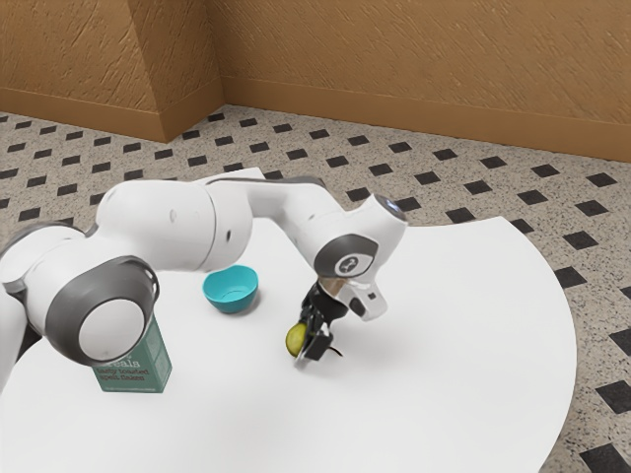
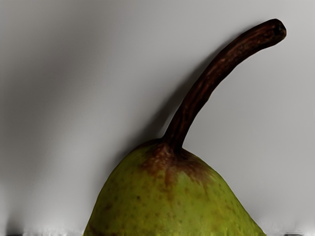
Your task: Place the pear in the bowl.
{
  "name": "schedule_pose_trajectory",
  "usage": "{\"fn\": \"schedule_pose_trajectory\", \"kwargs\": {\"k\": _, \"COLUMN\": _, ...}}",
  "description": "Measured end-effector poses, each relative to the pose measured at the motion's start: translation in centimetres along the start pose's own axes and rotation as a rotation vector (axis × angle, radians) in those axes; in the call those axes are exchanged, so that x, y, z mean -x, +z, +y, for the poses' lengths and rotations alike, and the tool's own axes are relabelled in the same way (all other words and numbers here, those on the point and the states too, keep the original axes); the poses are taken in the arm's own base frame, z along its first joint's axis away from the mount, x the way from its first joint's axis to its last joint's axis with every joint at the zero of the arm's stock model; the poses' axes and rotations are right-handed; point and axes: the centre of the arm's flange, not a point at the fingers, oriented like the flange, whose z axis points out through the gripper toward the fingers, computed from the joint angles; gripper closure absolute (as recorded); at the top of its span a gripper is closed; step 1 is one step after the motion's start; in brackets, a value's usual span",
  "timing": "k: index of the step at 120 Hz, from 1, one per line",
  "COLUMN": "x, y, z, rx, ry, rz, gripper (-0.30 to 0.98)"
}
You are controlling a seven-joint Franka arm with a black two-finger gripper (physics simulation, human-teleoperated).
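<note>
Pear point(image 1: 295, 340), at the end effector point(image 1: 311, 342): grasping step; I cannot tell whether the grip is closed. Bowl point(image 1: 231, 304), apart from the end effector. Pear next calls for securing, lifting, carrying over.

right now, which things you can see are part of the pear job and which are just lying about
For the job:
- pear, at my gripper
- turquoise bowl, still to receive the pear
- white table, under both

Just lying about:
- green cereal box
</note>
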Motion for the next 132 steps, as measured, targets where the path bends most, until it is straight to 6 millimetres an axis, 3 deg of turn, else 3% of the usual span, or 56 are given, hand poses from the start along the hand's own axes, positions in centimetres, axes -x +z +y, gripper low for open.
{"fn": "schedule_pose_trajectory", "kwargs": {"k": 12, "x": 0.2, "y": -0.3, "z": 0.0, "rx": 0.0, "ry": 0.006, "rz": -0.004, "gripper": 0.25}}
{"fn": "schedule_pose_trajectory", "kwargs": {"k": 54, "x": 0.6, "y": -1.0, "z": 0.0, "rx": -0.02, "ry": 0.023, "rz": -0.027, "gripper": 0.43}}
{"fn": "schedule_pose_trajectory", "kwargs": {"k": 80, "x": 1.9, "y": -3.7, "z": -0.7, "rx": -0.071, "ry": 0.012, "rz": -0.029, "gripper": 0.58}}
{"fn": "schedule_pose_trajectory", "kwargs": {"k": 96, "x": 4.9, "y": -5.9, "z": -2.6, "rx": -0.097, "ry": -0.029, "rz": -0.011, "gripper": 0.6}}
{"fn": "schedule_pose_trajectory", "kwargs": {"k": 113, "x": 9.9, "y": -8.2, "z": -5.7, "rx": -0.12, "ry": -0.101, "rz": 0.02, "gripper": 0.64}}
{"fn": "schedule_pose_trajectory", "kwargs": {"k": 132, "x": 15.4, "y": -7.9, "z": -9.4, "rx": -0.114, "ry": -0.179, "rz": 0.036, "gripper": 0.65}}
